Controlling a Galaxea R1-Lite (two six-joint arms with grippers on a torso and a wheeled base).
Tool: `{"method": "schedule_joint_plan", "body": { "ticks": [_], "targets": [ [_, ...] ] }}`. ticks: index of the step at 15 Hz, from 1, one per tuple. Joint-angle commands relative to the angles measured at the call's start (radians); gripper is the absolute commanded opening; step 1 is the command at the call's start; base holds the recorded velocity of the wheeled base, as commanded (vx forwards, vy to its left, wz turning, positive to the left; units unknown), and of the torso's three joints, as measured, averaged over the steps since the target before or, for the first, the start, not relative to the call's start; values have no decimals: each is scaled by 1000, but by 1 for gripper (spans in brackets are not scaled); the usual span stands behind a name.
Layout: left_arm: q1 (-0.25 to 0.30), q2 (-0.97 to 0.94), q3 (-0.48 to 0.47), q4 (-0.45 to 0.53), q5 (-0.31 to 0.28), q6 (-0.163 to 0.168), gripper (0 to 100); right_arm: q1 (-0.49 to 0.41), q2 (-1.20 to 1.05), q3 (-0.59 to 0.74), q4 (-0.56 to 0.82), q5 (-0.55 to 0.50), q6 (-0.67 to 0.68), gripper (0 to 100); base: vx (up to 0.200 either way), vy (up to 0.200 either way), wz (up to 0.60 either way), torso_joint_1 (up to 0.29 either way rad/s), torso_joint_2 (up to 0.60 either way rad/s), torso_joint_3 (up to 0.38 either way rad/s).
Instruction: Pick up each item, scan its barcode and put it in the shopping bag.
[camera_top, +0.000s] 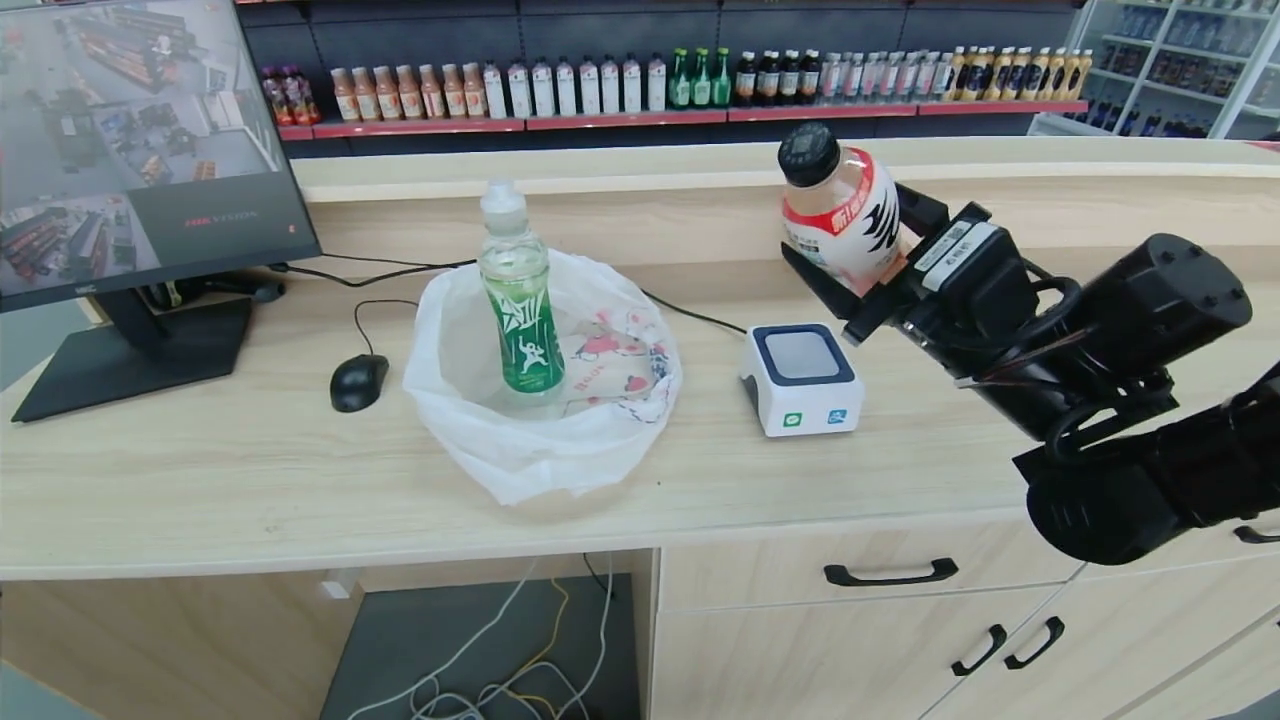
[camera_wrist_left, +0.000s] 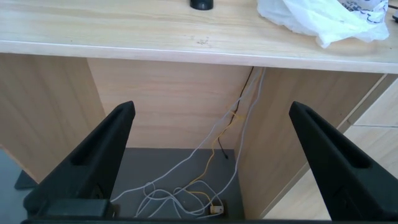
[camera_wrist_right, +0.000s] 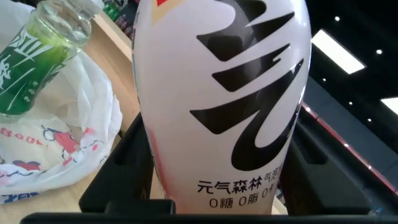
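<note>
Plainly, right gripper (camera_top: 862, 245) clasps white bottle (camera_top: 835, 200); left gripper (camera_wrist_left: 211, 107) gapes toward floor cables (camera_wrist_left: 186, 194).

1. Head view: high, facing forward and down across the tabletop (camera_top: 250, 480); shelves (camera_top: 640, 115) along top of frame.
2. Left wrist view: low, looking under the tabletop edge, between the left fingers (camera_wrist_left: 93, 162).
3. Right wrist view: right up against the held bottle (camera_wrist_right: 224, 106).
4. Shopping bag (camera_top: 540, 440) shared by all three views.
</note>
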Motion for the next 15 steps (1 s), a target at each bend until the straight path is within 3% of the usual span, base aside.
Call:
{"method": "schedule_joint_plan", "body": {
  "ticks": [1,4,15],
  "targets": [
    [0,0,0,0,0,0,100,-10,60,-26,-1,46,-14,0,0,0,0,0,0,0],
    [0,0,0,0,0,0,100,-12,116,-50,-1,136,-84,0,0,0,0,0,0,0],
    [0,0,0,0,0,1,100,-25,224,-138,-1,230,-143,0,0,0,0,0,0,0]
  ]
}}
